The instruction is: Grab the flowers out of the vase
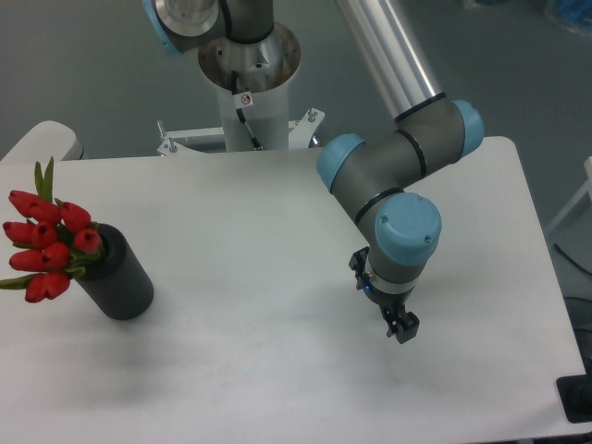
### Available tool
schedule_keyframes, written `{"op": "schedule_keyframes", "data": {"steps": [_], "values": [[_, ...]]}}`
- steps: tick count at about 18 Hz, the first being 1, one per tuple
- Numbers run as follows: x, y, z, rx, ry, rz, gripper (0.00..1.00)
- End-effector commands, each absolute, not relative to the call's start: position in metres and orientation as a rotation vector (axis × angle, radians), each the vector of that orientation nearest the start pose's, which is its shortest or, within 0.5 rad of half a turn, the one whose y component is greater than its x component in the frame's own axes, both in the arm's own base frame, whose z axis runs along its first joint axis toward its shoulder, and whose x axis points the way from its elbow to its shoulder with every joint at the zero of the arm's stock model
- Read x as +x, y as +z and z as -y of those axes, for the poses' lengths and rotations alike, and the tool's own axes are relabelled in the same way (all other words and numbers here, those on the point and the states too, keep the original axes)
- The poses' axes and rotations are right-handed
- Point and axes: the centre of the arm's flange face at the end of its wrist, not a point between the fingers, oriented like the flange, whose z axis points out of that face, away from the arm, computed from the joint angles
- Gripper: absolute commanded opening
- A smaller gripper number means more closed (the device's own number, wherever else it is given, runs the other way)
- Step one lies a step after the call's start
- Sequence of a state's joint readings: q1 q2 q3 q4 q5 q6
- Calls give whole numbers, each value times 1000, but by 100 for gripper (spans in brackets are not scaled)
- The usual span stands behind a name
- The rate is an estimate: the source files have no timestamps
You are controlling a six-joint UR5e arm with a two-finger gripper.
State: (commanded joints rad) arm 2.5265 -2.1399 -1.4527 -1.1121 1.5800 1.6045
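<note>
The flowers [46,239] are a bunch of red tulip buds with green leaves, standing in the black cylindrical vase [118,277] at the left side of the white table. My gripper [401,329] hangs over the table's right half, pointing down, far to the right of the vase. Its dark fingers are spread apart with nothing between them, but the wrist hides most of them.
The robot's base column [248,88] stands at the table's far edge. The arm's elbow and wrist joints [398,166] reach over the right half of the white table [277,231]. A second white surface [37,139] borders the far left corner.
</note>
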Motion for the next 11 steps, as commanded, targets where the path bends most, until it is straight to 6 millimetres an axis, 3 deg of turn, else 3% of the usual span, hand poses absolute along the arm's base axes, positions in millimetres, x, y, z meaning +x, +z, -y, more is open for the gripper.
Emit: {"op": "schedule_keyframes", "data": {"steps": [6, 11], "values": [[-479, 251, -502, -2984, 15, -999, 100], [-465, 253, -499, -2974, -10, -993, 100]]}}
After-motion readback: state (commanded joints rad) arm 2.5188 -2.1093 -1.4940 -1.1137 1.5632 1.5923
